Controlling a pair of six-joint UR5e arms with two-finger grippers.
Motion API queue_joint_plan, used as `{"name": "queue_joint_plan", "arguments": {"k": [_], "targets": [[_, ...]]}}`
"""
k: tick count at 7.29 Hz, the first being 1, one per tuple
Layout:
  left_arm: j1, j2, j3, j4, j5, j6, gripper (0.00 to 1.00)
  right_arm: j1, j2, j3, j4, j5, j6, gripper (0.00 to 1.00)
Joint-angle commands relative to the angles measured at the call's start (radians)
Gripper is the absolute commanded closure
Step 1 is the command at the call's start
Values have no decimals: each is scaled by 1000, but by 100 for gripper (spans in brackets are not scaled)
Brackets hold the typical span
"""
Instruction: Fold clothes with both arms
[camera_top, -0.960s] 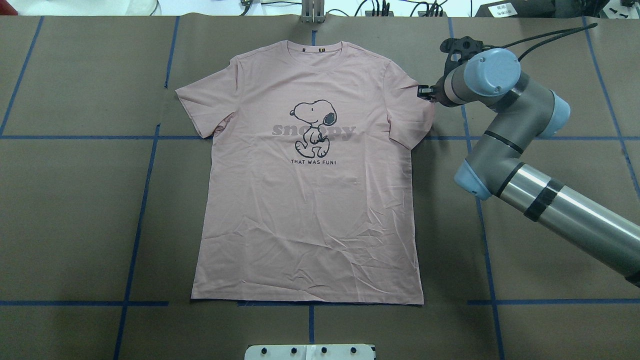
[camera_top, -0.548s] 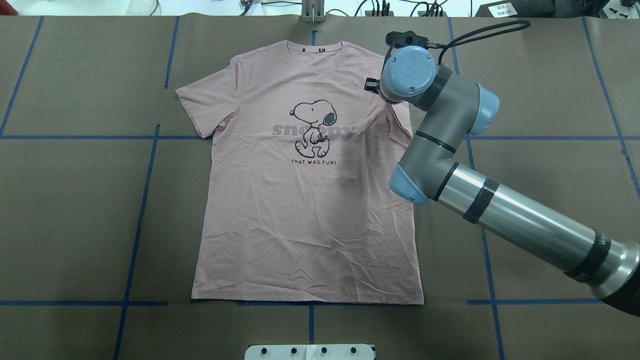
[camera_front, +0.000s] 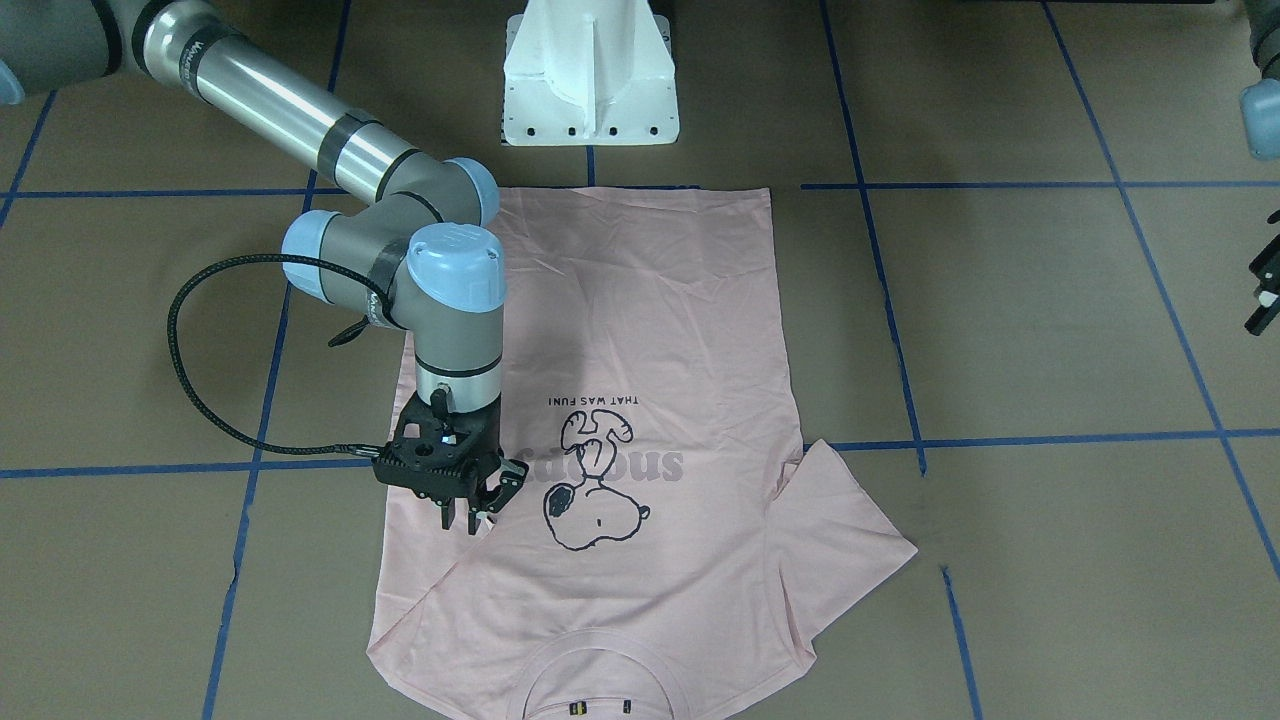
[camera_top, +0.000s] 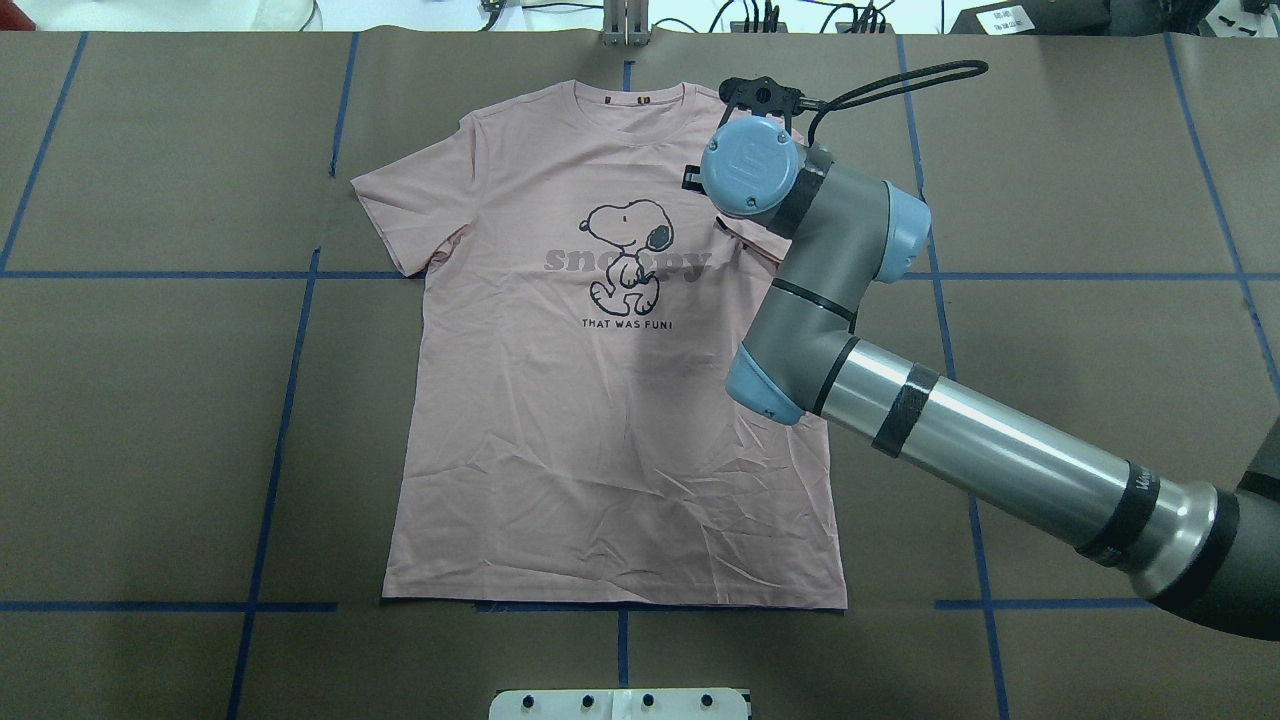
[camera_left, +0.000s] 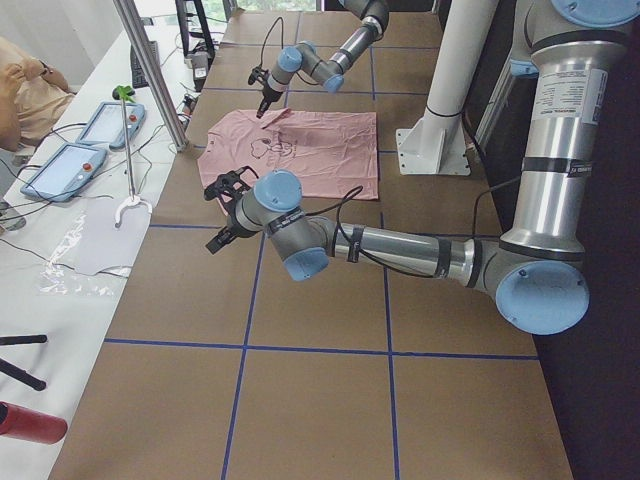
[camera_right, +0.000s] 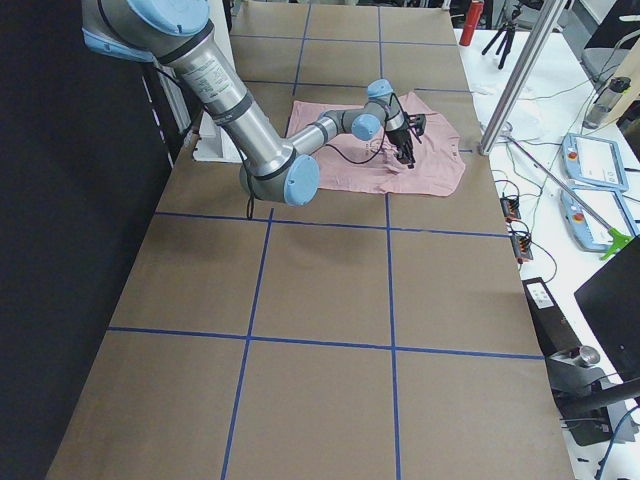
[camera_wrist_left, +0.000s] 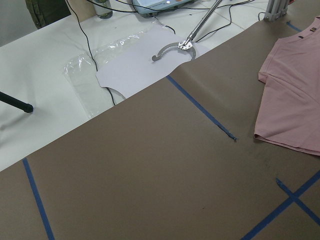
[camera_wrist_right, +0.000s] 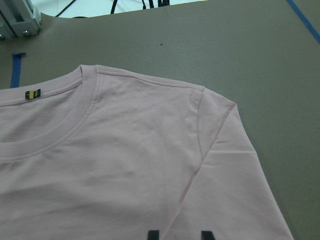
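Observation:
A pale pink T-shirt (camera_top: 600, 450) lies face up on the brown table, its cartoon dog print (camera_front: 590, 490) showing. My right gripper (camera_front: 465, 520) hangs just over the chest beside the print, opening to let go of the sleeve of that side. The sleeve is pulled inward, making a slanted fold (camera_front: 420, 590) from the shoulder. The right wrist view shows the collar (camera_wrist_right: 60, 125) and the folded sleeve (camera_wrist_right: 235, 165). The other sleeve (camera_front: 850, 530) lies flat. My left gripper (camera_front: 1262, 292) is cut off by the frame edge, well off the shirt over bare table; I cannot tell its state.
The white pedestal base (camera_front: 590, 80) stands at the shirt's hem side. Blue tape lines (camera_top: 290, 350) grid the brown table cover. A side bench beyond the collar end holds tablets (camera_left: 60, 165), cables and a hanger on white paper (camera_wrist_left: 172, 47); a person (camera_left: 25, 90) sits there.
The right arm swung inward from the shirt's outer edge, carrying the sleeve over the chest. The left arm stays out of the overhead view.

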Motion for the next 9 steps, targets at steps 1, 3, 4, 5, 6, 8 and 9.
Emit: {"name": "queue_joint_plan", "arguments": {"k": [1, 3, 4, 5, 6, 8, 9], "targets": [[9, -2, 7, 3, 2, -13, 0, 18, 33, -9, -9, 33, -61, 0], [121, -37, 10, 3, 24, -171, 0, 138, 12, 11, -20, 316, -258, 0], [177, -72, 12, 6, 32, -307, 0, 210, -26, 68, -25, 422, -356, 0], [234, -109, 15, 9, 64, -433, 6, 286, -119, 162, -20, 526, -438, 0], [308, -148, 33, 12, 171, -528, 15, 371, -216, 248, -20, 614, -591, 0], [430, -289, 166, 12, 326, -700, 31, 453, -364, 340, -6, 716, -736, 0], [477, -345, 232, 11, 416, -743, 31, 452, -367, 353, -6, 711, -726, 0]]}}
